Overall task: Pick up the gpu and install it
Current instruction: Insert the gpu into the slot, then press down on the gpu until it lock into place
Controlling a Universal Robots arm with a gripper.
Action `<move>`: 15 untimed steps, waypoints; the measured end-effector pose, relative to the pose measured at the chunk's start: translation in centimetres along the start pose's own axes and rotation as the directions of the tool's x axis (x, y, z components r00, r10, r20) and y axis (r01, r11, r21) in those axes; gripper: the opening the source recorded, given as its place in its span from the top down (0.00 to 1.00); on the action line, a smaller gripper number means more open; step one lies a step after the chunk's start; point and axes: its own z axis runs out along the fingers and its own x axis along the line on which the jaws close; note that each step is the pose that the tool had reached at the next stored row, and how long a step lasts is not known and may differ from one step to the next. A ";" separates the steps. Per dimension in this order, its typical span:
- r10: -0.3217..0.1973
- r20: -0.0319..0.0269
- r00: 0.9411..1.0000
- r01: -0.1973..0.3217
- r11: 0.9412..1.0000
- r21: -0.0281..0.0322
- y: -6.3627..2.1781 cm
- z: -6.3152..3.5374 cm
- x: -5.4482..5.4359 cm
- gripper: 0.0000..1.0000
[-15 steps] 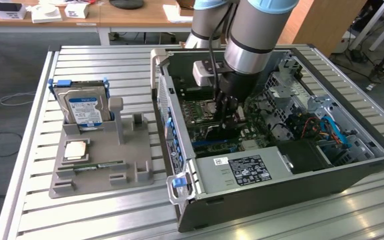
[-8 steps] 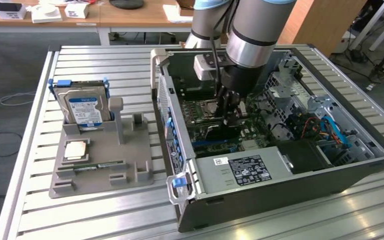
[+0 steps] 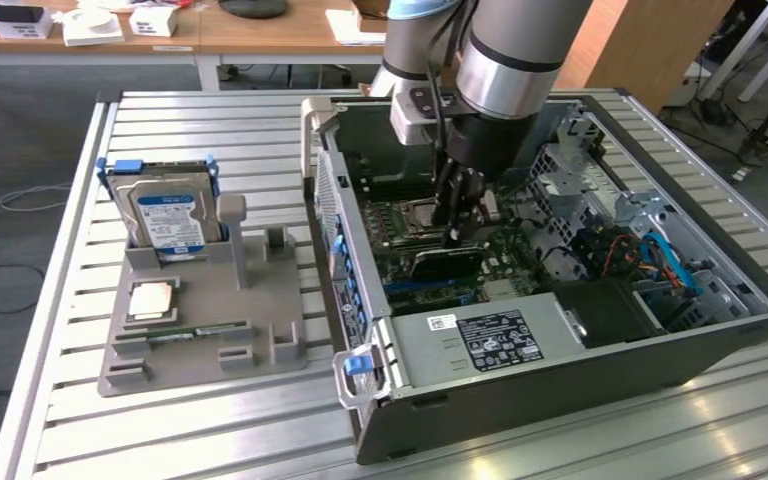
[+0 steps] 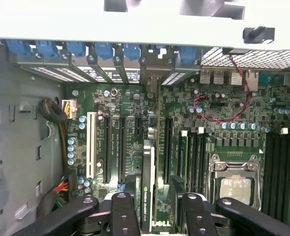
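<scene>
The gpu (image 4: 148, 187) stands on edge in a motherboard slot inside the open computer case (image 3: 704, 340). Its silver end bracket meets the rear slot row. In the exterior view the gpu (image 3: 446, 263) shows as a black card low in the case, under the arm. My gripper (image 4: 155, 201) reaches down into the case and straddles the card. It is open, with one black finger (image 4: 124, 211) on each side and a small gap between each finger and the card. From outside, the gripper (image 3: 454, 238) hangs just above the card's top edge.
A grey holder (image 3: 271, 350) on the slatted table carries a silver hard drive with blue label (image 3: 168, 222), a CPU chip (image 3: 153, 300) and a green RAM stick (image 3: 197, 330). Inside the case are the CPU socket (image 4: 238, 184), the power supply (image 3: 484, 340) and blue cables (image 3: 671, 265).
</scene>
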 end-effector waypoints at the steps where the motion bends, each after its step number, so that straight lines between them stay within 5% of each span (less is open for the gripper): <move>1: 0.000 0.000 1.000 0.000 1.000 0.000 -0.01 -0.02 0.0 0.59; 15: 0.000 0.000 1.000 0.000 1.000 0.000 0.00 -0.03 0.0 0.59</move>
